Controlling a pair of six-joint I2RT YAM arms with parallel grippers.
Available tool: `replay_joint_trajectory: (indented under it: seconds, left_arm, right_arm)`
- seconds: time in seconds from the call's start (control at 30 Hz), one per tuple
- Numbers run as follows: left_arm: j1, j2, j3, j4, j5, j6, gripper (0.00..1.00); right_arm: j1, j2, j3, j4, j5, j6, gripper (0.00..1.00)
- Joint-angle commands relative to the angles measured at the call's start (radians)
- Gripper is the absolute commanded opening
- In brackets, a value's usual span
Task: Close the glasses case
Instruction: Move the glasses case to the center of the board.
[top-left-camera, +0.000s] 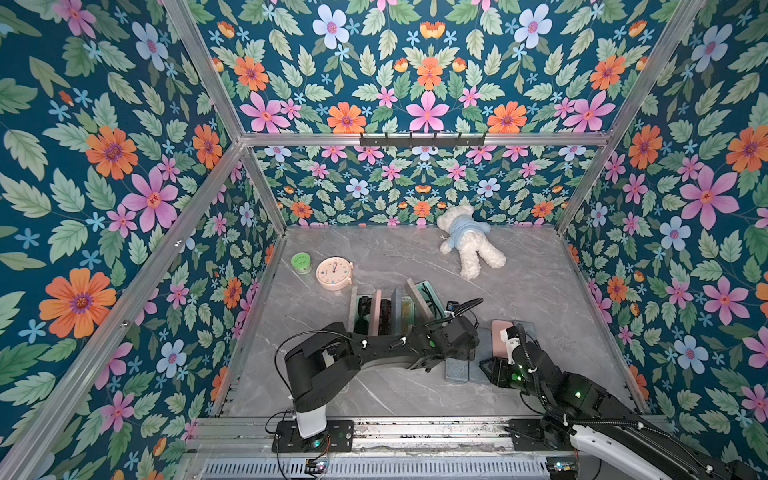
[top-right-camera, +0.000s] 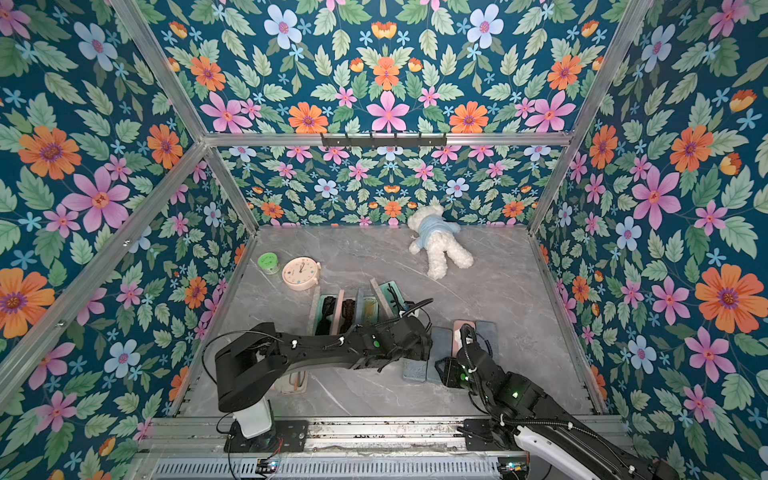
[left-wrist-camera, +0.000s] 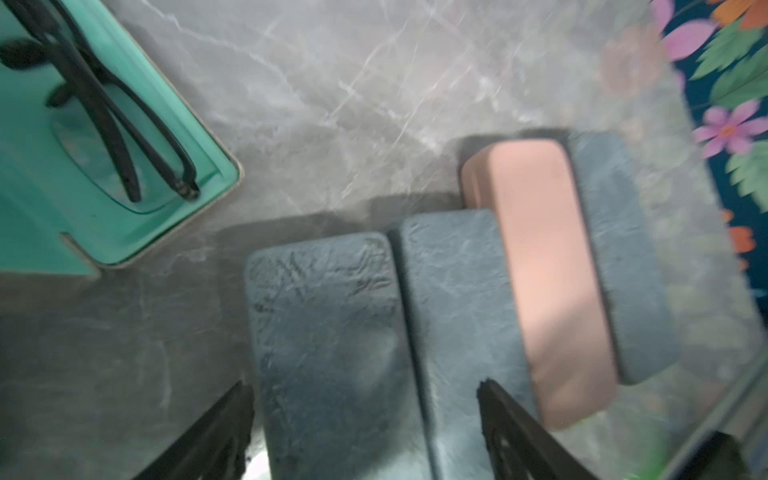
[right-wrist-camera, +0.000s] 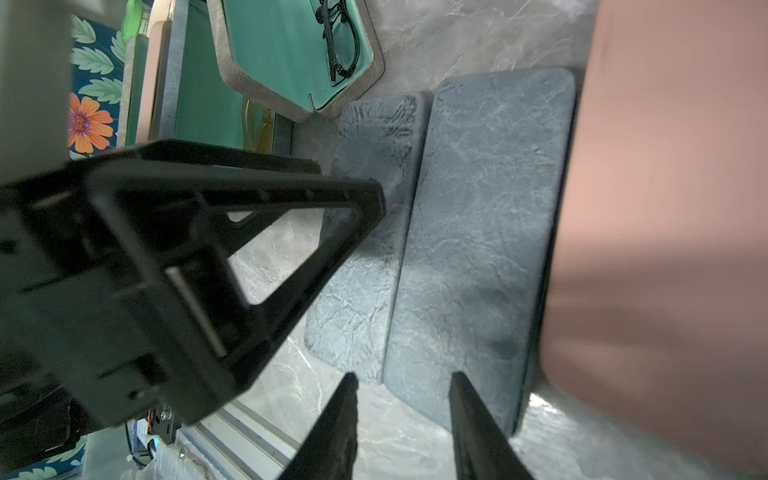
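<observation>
Four cases lie shut, by my count in both top views. The closed cases (top-left-camera: 498, 332), one pink among slate-blue ones, sit side by side on the tabletop (top-left-camera: 415, 257), lower right of centre and partly hidden under both arms. Just left of them, at the middle of the frame, a row of open cases (top-left-camera: 397, 307) stands with lids raised. I count four of these too, so I judge the job roughly half done.

From the left wrist the picture is blurred. Even so, the left fingers (left-wrist-camera: 224, 432) show spread wide over a slate-blue lid, gripping nothing. Near that group but not touching it lies the teal-lined case (left-wrist-camera: 83, 216), open, with black glasses (left-wrist-camera: 124, 124) inside. I would guess it is the next one to shut.

From the right wrist, the right fingers (right-wrist-camera: 343, 415) stand narrowly apart and hold nothing. Only bare tabletop and the end of a slate-blue case show between them. One of the left fingers hangs over the slate-blue lids. Beyond it the teal-lined case gapes open, with more raised lids behind it.
</observation>
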Motion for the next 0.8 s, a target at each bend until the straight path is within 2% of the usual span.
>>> replay_joint_trajectory:
  seconds: [0.0,0.07,0.17,0.4,0.53,0.77]
  left_arm:
    - [0.002,-0.042,-0.007,-0.01,-0.043,0.002,0.89]
    - [0.002,-0.071,-0.015,-0.025,-0.056,0.006,0.95]
    - [0.002,-0.128,-0.045,-0.044,-0.08,0.014,0.95]
    - [0.001,-0.394,-0.18,-0.155,-0.195,0.031,0.95]
    - [0.002,-0.553,-0.267,-0.269,-0.269,0.009,0.95]
    - [0.002,-0.842,-0.436,-0.394,-0.339,-0.08,0.93]
  right_arm:
    - [-0.003,0.029,0.016,0.026,-0.02,-0.022,0.39]
    - [-0.004,0.055,0.018,0.056,-0.032,-0.023,0.39]
    - [-0.003,0.107,0.03,0.113,-0.073,-0.027,0.39]
    - [0.01,0.231,0.057,0.285,-0.188,-0.036,0.39]
    - [0.095,0.314,0.102,0.318,-0.13,-0.044,0.39]
    - [0.237,0.555,0.204,0.471,-0.126,-0.039,0.39]
